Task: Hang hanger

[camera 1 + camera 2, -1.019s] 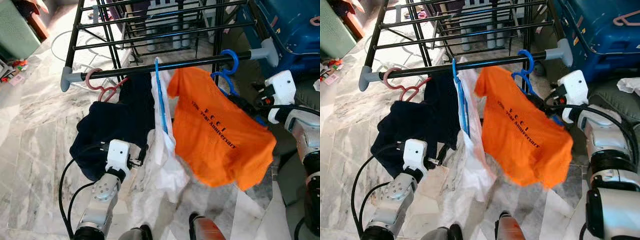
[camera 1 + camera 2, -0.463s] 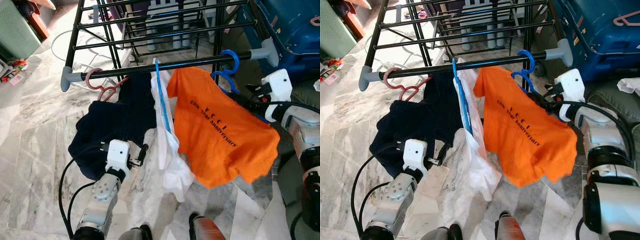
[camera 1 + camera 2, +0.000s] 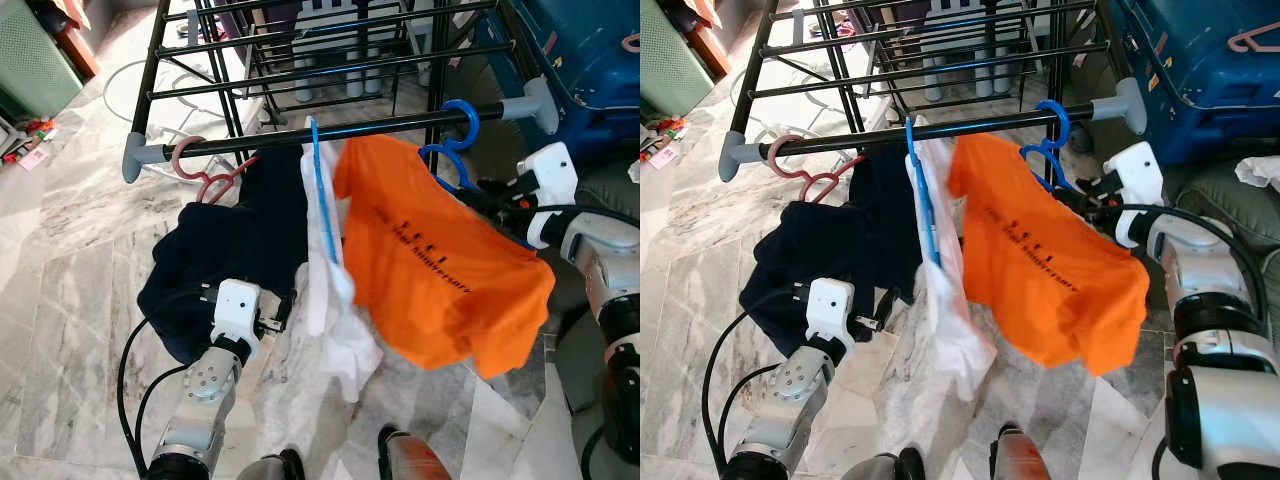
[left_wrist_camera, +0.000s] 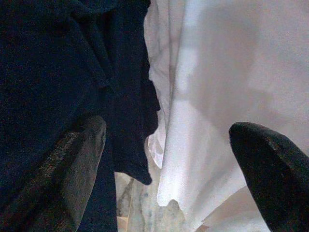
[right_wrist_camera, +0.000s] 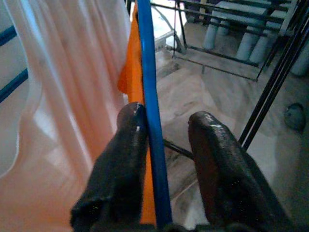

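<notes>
Rack rail (image 3: 330, 131); blue hanger (image 5: 150, 116) between right fingers (image 5: 120, 169).

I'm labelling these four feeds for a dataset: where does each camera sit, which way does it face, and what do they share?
Left eye view: on the head, looking forward and down at the drying rack's rail, orange T-shirt, both arms.
Right eye view: the same scene from the head's other eye; right gripper at the blue hanger.
Left wrist view: along the open left gripper at the navy garment and white garment.
Right wrist view: along its fingers, the hanger's blue bar between them.
Shared: the hung clothes.
</notes>
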Motion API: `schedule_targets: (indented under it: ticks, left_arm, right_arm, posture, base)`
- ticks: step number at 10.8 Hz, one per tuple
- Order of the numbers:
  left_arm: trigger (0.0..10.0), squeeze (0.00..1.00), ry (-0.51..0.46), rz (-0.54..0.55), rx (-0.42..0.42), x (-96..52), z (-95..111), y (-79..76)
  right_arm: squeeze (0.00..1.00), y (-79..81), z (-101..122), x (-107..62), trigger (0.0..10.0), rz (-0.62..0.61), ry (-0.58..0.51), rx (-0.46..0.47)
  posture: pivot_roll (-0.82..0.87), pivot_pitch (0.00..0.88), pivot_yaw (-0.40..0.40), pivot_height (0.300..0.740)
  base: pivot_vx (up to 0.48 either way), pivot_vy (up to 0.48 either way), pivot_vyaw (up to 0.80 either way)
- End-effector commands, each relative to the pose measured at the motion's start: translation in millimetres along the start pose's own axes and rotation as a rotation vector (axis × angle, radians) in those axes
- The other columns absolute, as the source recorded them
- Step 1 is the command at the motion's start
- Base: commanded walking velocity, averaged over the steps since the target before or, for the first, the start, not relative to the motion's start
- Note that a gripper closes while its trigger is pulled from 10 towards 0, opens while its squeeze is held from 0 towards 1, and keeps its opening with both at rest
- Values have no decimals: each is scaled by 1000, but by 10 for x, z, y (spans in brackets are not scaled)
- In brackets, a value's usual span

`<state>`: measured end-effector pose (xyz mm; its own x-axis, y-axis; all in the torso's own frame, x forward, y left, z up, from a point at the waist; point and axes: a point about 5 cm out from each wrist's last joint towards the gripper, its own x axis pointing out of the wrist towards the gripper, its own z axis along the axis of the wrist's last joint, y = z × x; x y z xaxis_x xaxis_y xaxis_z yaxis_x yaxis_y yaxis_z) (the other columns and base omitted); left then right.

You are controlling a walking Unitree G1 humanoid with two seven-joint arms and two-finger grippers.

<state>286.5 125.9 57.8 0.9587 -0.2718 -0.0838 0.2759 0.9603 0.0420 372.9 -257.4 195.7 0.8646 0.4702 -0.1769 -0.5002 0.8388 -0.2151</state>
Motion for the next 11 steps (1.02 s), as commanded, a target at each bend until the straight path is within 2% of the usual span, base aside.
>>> schedule_targets:
  ticks: [1, 4, 6, 8, 10, 11]
  left_arm:
    - [10000, 0, 28, 8, 14, -38, -57, 52]
    - [10000, 0, 28, 5, 14, -34, -57, 44]
    - [10000, 0, 29, 5, 11, -33, -63, 37]
    - [10000, 0, 29, 7, 8, -29, -65, 29]
    - [10000, 0, 28, 9, 5, -23, -60, 36]
    - [10000, 0, 25, 20, 7, -6, -52, 50]
  right_arm:
    - [0, 28, -99, -15, 0, 22, 46, 6]
    - [0, 33, -112, -22, 0, 34, 46, 23]
    - [0, -17, -53, -23, 0, -21, 17, 16]
    - [0, -81, 79, -23, 0, -107, -57, 2]
    - [0, 46, 136, 38, 0, -113, -107, -49]
    - [0, 243, 148, 93, 0, -68, -140, -95]
  posture:
    - [-256, 204, 144, 740]
    - [-258, 203, 143, 740]
    - [-259, 202, 138, 740]
    - [-261, 202, 136, 740]
    - [-265, 202, 140, 740]
    - [-276, 199, 145, 740]
  base:
    - [0, 0, 0]
    - [0, 0, 0]
    - [0, 0, 0]
    - [0, 0, 0]
    - [0, 0, 0]
    - [0, 0, 0]
